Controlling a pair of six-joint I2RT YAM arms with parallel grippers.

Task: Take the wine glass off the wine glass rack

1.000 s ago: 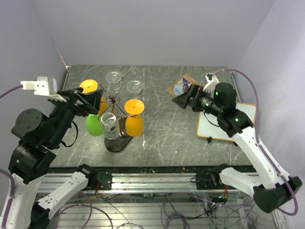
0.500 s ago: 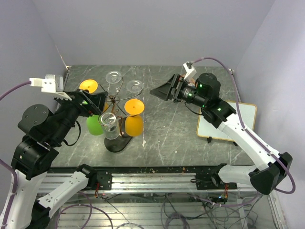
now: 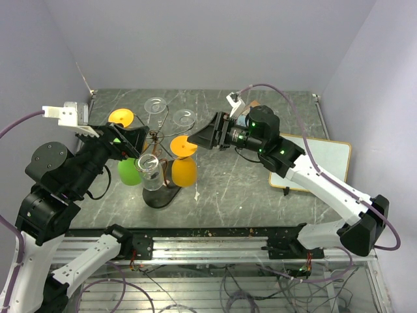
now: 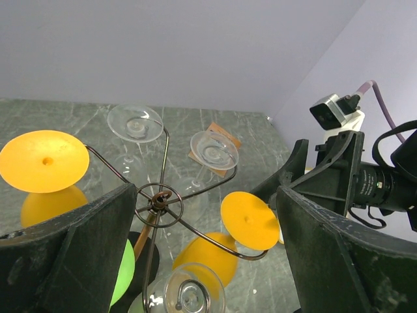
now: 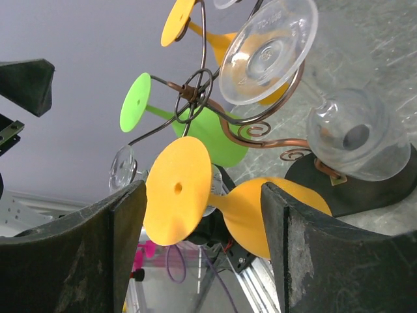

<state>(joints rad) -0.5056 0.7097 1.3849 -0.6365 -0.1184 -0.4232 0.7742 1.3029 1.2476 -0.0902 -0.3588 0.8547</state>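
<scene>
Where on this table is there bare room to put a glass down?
The widest bare patch is the front middle of the table, between the wine glass rack and the white board. The back right corner, beyond the board, is also free. Around the rack it is crowded with hanging glasses.
</scene>
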